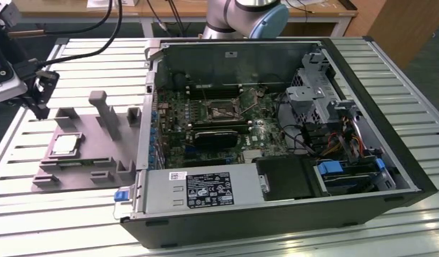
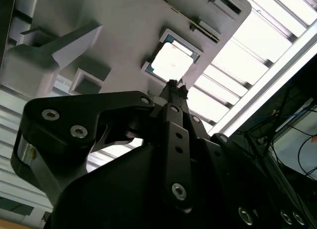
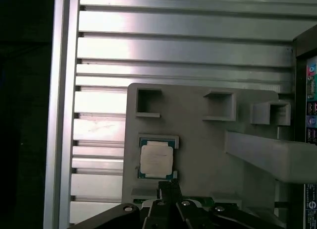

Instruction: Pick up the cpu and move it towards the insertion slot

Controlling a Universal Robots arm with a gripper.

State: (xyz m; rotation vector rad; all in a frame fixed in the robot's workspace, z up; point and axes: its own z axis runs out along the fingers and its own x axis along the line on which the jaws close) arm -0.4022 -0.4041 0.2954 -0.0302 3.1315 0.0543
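While the cpu (image 1: 65, 144) lies flat in a shallow square recess of the grey fixture plate (image 1: 83, 163), silver top up, the gripper (image 2: 172, 85) hangs over that plate with its dark fingers (image 3: 170, 189) pressed together and nothing between them. In both wrist views their tips point at the chip's near edge; the exterior view shows them apart from it. The plate rests on the slatted aluminium bench (image 1: 62, 217), just beside the open computer case (image 1: 391, 160) on the exterior view's left. Inside the case, the insertion slot (image 1: 221, 112) sits on the green circuit board, well apart from the chip. A large dark label (image 1: 208, 196) and a small white sticker (image 1: 178, 175) mark the silver power-supply box, their print too small to read.
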